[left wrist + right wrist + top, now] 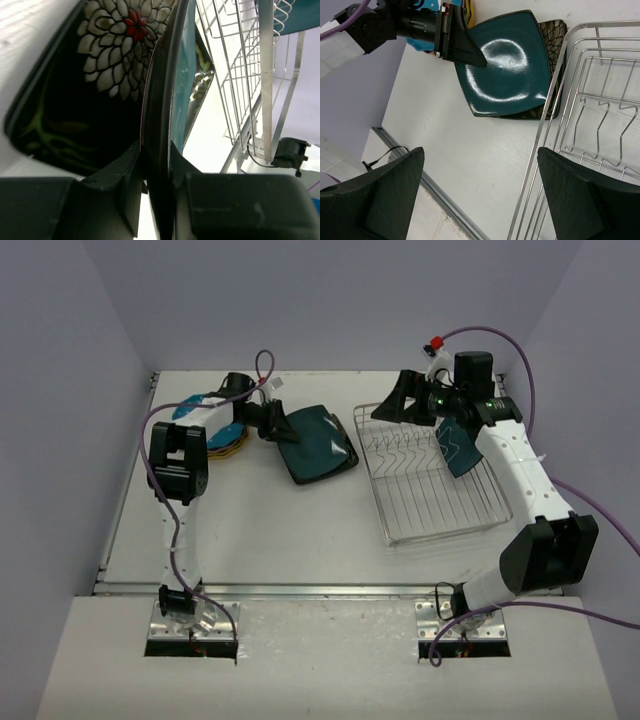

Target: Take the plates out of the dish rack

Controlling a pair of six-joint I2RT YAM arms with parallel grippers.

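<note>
My left gripper is shut on the left rim of a dark teal rounded-square plate, which lies over the black floral plate left of the dish rack. In the left wrist view the fingers pinch the teal plate's edge, with the floral plate beside it. A second dark teal plate stands in the rack under the right arm. My right gripper is open and empty above the rack's far left corner. It looks down on the teal plate and the rack.
A stack of round dotted plates, with blue and orange showing, lies at the back left under the left arm. Walls close the table at the back and both sides. A metal strip runs along the near edge.
</note>
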